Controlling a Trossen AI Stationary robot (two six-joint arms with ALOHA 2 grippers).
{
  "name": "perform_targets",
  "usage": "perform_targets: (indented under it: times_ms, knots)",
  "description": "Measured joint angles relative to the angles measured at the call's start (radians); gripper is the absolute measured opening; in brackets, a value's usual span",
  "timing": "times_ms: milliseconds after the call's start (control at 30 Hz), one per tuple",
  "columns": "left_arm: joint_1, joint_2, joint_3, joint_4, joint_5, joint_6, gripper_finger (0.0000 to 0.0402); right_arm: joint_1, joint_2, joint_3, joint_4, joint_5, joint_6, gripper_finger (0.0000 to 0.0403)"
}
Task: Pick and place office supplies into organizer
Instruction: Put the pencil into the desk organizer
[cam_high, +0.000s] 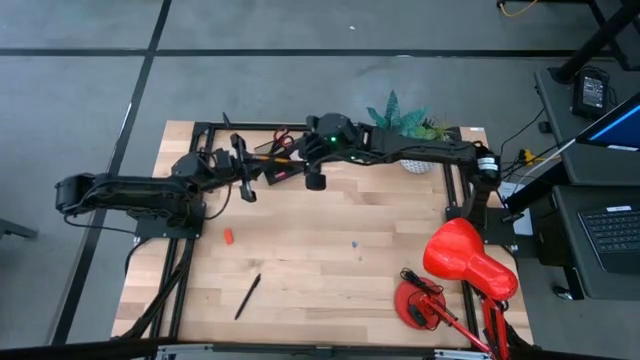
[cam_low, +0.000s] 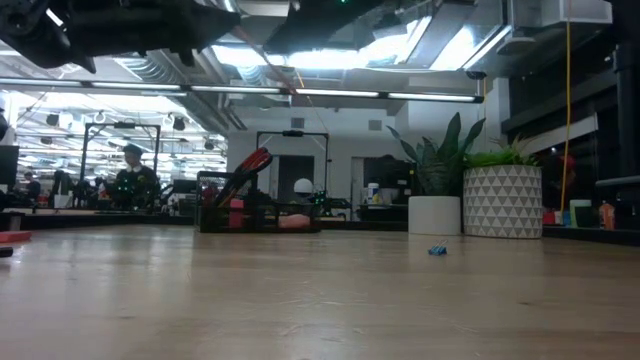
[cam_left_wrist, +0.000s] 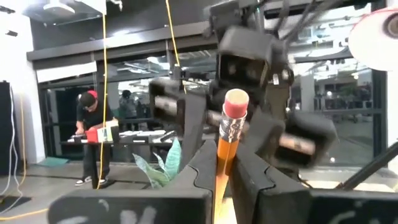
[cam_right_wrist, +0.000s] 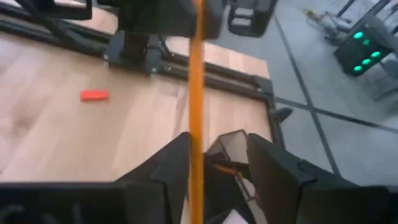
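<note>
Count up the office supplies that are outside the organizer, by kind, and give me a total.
Orange pencil, held in the left hand: 1
Red eraser: 1
Black pen: 1
Small blue item: 1
Total: 4

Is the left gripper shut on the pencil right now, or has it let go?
Shut on it. In the left wrist view both fingers press the orange pencil, eraser end out; the right gripper stands open around the shaft.
</note>
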Motion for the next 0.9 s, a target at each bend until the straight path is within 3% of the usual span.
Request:
perform_targets:
  times_ms: [200, 400, 533, 633, 900]
  knots:
    - [0.000, -0.073, 0.000, -0.059, -0.008, 0.030, 0.0016, 0.025, -0.071, 0.008, -0.135, 0.004, 0.073, 0.0152]
    - [0.000, -0.128, 0.000, -0.148, -0.012, 0.046, 0.0016, 0.044, -0.083, -0.009, -0.256, 0.002, 0.143, 0.0072]
    - [0.000, -0.150, 0.000, -0.226, -0.054, 0.047, 0.0016, 0.064, -0.086, -0.090, -0.140, -0.058, 0.119, 0.0010]
    - [-0.001, -0.162, 0.000, -0.256, -0.074, 0.046, 0.0016, 0.065, -0.097, -0.163, -0.020, -0.104, 0.122, 0.0011]
    - [-0.003, -0.178, -0.002, -0.317, -0.136, -0.017, 0.0016, 0.062, -0.164, -0.392, 0.204, -0.103, 0.120, 0.0006]
